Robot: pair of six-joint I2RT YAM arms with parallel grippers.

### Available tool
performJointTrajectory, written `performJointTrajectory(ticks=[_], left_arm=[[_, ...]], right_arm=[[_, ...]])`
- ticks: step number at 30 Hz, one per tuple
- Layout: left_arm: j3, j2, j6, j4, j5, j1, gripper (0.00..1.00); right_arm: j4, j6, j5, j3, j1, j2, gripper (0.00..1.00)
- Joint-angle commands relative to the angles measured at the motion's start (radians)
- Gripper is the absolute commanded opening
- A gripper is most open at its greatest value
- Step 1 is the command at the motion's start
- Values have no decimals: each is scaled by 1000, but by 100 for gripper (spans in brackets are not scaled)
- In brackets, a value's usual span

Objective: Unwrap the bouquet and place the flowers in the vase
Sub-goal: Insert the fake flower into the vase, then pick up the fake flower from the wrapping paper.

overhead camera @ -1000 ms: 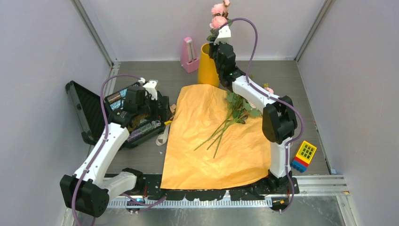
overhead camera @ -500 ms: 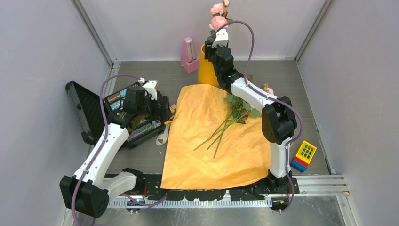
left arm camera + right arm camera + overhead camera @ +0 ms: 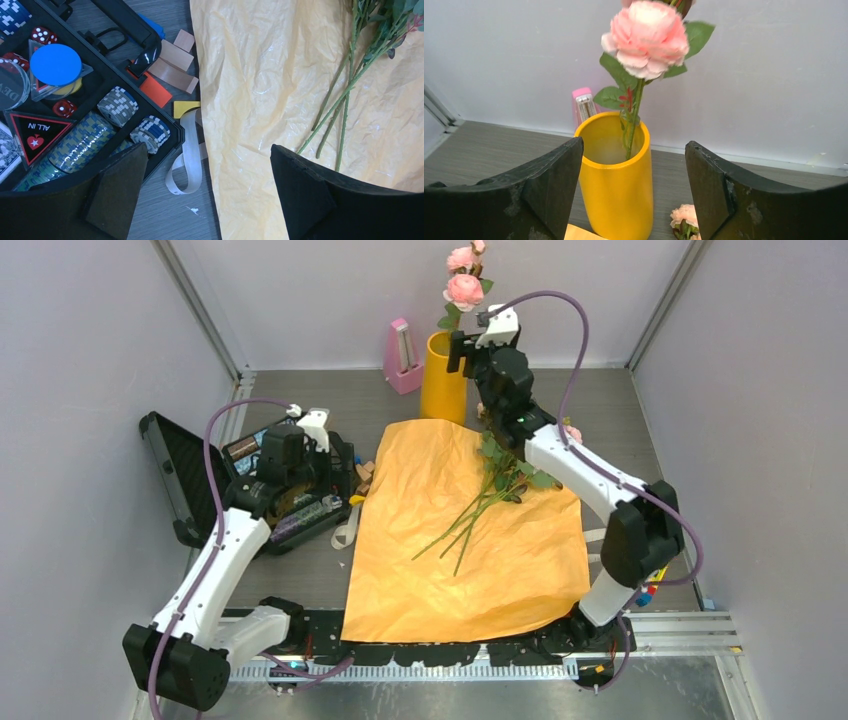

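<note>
**A:** What do we have at the far left?

**B:** We see an open black case on the tabletop. It holds poker chips, red dice, a blue disc and an "ALL IN" triangle. Just beside its right edge lie wooden blocks and an orange tile. The beige ribbon lies in a loose loop against the paper's edge.

**A:** And our left fingers?

**B:** They hang above the case's corner and the ribbon. They are spread wide, with nothing gripped and nothing touched.

**A:** What comes next, moving right?

**B:** The orange paper lies flat and crinkled in the middle. The flowers lie loose on its far right part, with the cut ends towards us and the leafy ends under our right arm. They are well apart from the left fingers.

**A:** And at the back?

**B:** A pink metronome stands just left of the vase. A pink rose stands upright in the vase, and another bloom shows above it. A small rose head lies on the tabletop beside the vase's base.

**A:** What about our right fingers?

**B:** They are raised near the vase's mouth and facing it. The vase sits framed in the gap between them. They are wide apart, hold nothing, and are clear of the rose's stem.
</note>
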Motion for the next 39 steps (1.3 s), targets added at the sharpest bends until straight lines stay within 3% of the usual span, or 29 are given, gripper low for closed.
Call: performJointTrajectory(ticks=[1, 6, 10, 15, 21, 27, 32, 39], left_arm=[[-4, -20, 8, 35, -14, -2, 96], [-5, -22, 6, 36, -14, -2, 96], [-7, -29, 8, 39, -27, -2, 96], [-7, -35, 9, 40, -33, -2, 96], [-7, -38, 11, 41, -29, -2, 96], [-6, -34, 11, 39, -24, -2, 96], [-5, -37, 13, 38, -27, -2, 96], [-5, -40, 13, 36, -27, -2, 96]], right_arm=[[13, 40, -14, -51, 5, -172, 80], [-146, 157, 46, -68, 5, -295, 80], [-392, 293, 114, -60, 4, -406, 81], [-675, 459, 129, -104, 5, -509, 81], [-892, 578, 132, -151, 3, -573, 78], [-963, 813, 150, -263, 3, -594, 71], [-858, 1031, 91, -448, 3, -608, 67], [-759, 1137, 76, -594, -29, -541, 60]])
